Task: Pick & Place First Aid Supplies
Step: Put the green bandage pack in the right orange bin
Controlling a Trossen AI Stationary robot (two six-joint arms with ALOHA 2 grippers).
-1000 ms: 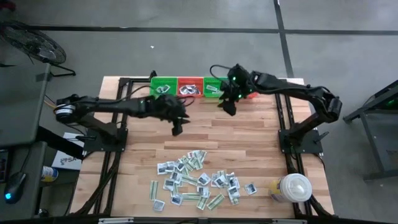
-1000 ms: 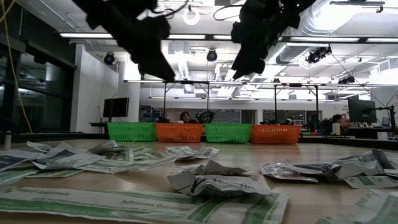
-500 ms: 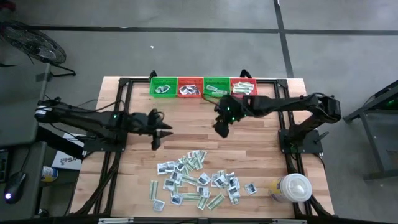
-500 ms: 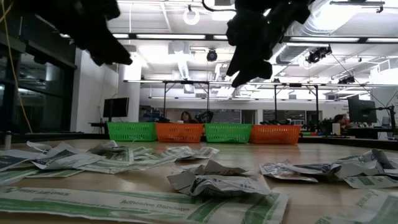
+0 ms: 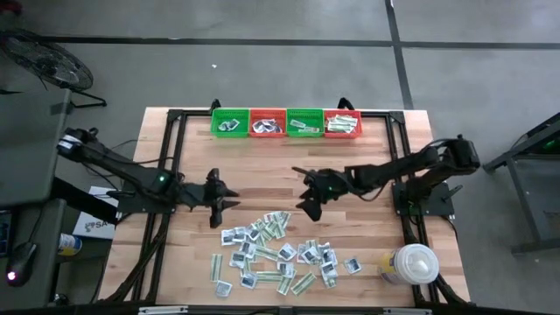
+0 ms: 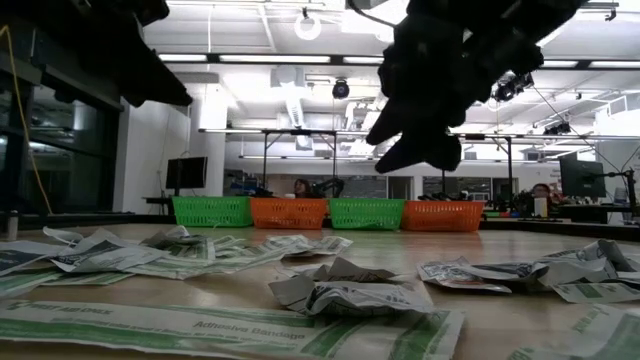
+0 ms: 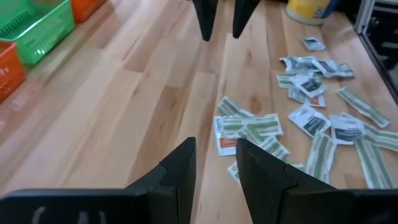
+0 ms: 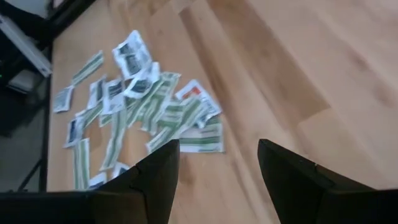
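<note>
Both empty, open-fingered dark grippers, left gripper point(image 5: 219, 206) and right gripper point(image 5: 305, 200), are being positioned above the scattered white-and-green flat packets point(image 5: 280, 254) at lower centre, a descent and grasp being called for next.

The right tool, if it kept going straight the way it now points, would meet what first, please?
Probably the near edge of the packet pile: the right tool, open and empty, aims down at the packets nearest the baskets. It may touch bare table just short of them; depth is unclear.

Wooden table point(image 5: 350, 227) — packets point(image 5: 280, 252), baskets point(image 5: 286, 122), container point(image 5: 411, 263)
</note>
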